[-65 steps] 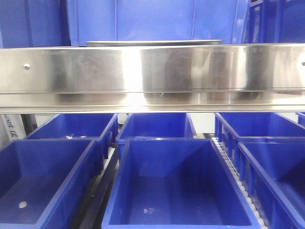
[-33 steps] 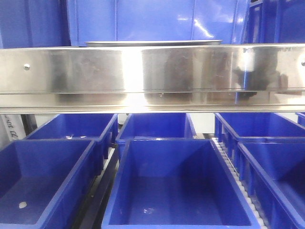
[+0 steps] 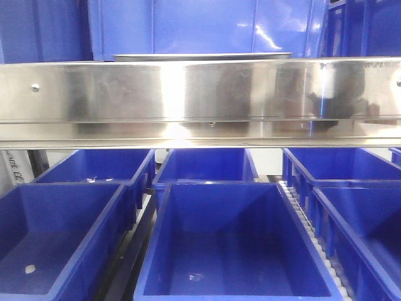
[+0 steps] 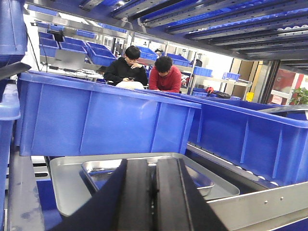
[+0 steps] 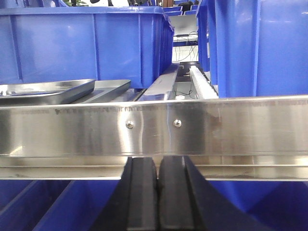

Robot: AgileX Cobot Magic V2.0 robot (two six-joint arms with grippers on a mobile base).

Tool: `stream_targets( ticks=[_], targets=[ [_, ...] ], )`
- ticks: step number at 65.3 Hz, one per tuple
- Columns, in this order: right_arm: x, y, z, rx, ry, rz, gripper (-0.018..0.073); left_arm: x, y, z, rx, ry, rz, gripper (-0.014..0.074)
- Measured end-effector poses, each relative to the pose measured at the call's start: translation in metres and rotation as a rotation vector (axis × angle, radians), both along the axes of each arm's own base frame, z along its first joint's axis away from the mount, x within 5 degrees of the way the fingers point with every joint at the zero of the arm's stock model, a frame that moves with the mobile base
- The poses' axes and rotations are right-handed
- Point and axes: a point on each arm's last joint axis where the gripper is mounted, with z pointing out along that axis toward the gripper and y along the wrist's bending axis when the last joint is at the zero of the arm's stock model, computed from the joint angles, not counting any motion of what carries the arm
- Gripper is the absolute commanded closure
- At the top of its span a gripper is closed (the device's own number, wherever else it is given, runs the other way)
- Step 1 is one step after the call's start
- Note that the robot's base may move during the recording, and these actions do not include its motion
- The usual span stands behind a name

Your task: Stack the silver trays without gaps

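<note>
— How far along are they with the silver trays (image 4: 144,180)?

— Close to done, I'd say. From the left wrist view a smaller tray (image 4: 103,169) sits inside a bigger one (image 4: 67,185), up on the shelf in front of a blue bin (image 4: 96,120). But the small one looks tipped, one side riding higher than the other, so I wouldn't call it gapless yet. It probably needs pressing flat.

— And the claws?

— The left gripper (image 4: 155,192) is clenched, fingers pressed together with nothing between them, low in front of the trays. The right gripper (image 5: 158,192) is clenched and empty too, below the steel shelf rail (image 5: 192,127).

— What does the front camera give you?

— Little. The rail (image 3: 200,94) blocks almost everything; only a thin sliver of tray rim (image 3: 200,56) peeks over it, and neither claw shows. It does show the rows of empty blue bins (image 3: 232,244) beneath. The right wrist view catches the trays (image 5: 48,91) side-on at the far left, where the upper rim does seem raised.
</note>
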Motion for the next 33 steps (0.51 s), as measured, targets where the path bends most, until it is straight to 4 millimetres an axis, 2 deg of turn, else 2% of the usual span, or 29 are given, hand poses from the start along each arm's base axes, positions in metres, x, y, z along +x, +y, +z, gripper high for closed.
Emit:
stream_targets(
  ticks=[16, 22, 28, 33],
  targets=[
    [0.0, 0.0, 0.0, 0.0, 0.0, 0.0, 0.0637, -0.001, 0.0, 0.0, 0.002, -0.005, 0.0, 0.0605],
    [0.0, 0.0, 0.0, 0.0, 0.001, 0.0, 0.0637, -0.005, 0.006, -0.003, 0.04, -0.045, 0.043, 0.0605],
    [0.0, 0.0, 0.0, 0.0, -0.001, 0.0, 0.0637, -0.009, 0.015, -0.01, 0.117, -0.1, 0.126, 0.0605],
    [0.0, 0.0, 0.0, 0.0, -0.001, 0.0, 0.0637, -0.012, 0.022, -0.027, 0.157, -0.1, 0.203, 0.0605]
  ],
)
